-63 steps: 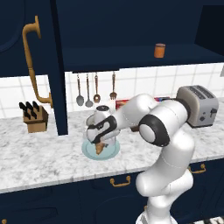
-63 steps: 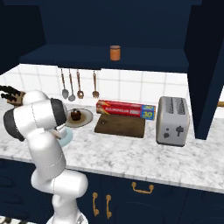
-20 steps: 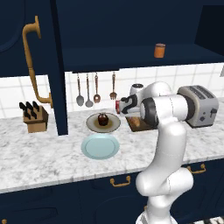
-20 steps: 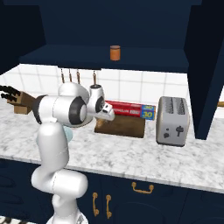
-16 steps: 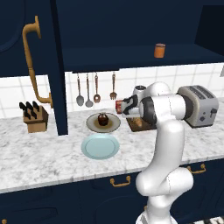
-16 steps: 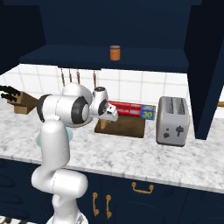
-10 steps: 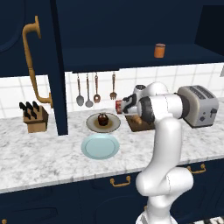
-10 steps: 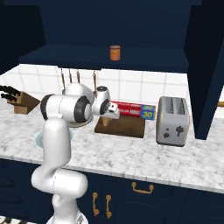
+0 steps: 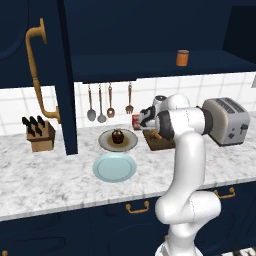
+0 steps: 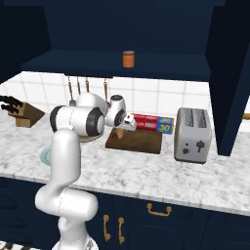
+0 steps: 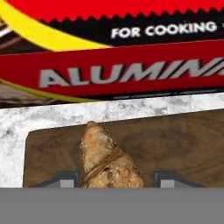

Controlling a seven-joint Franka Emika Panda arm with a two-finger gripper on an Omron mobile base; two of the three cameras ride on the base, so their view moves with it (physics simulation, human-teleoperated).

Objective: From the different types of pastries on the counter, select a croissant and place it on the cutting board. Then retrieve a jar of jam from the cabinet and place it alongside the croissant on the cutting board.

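Note:
The golden-brown croissant point(image 11: 107, 162) sits between my gripper's point(image 11: 117, 180) fingertips, low over the left end of the dark wooden cutting board point(image 11: 183, 140); whether it rests on the board I cannot tell. The left base view has the gripper point(image 9: 152, 130) open around the croissant point(image 9: 157, 135) at the board point(image 9: 162, 144). From the right base view the gripper point(image 10: 122, 129) and croissant point(image 10: 119, 134) are at the board's point(image 10: 141, 140) left end. The jar of jam point(image 9: 182, 57) stands on the cabinet shelf point(image 9: 150, 67). A chocolate cupcake point(image 9: 117, 135) sits on a plate on the counter point(image 9: 50, 175).
A red foil box point(image 11: 131, 65) lies just behind the board. A toaster point(image 9: 227, 120) stands to its right. A pale blue plate point(image 9: 115, 167) lies in front of the cupcake plate. Utensils point(image 9: 100, 102) hang on the wall; a knife block point(image 9: 39, 135) stands far left by the open cabinet door point(image 9: 67, 75).
The arm has carried the croissant from the pale blue plate rightward to the cutting board, and in the last second has eased it slightly further right and down.

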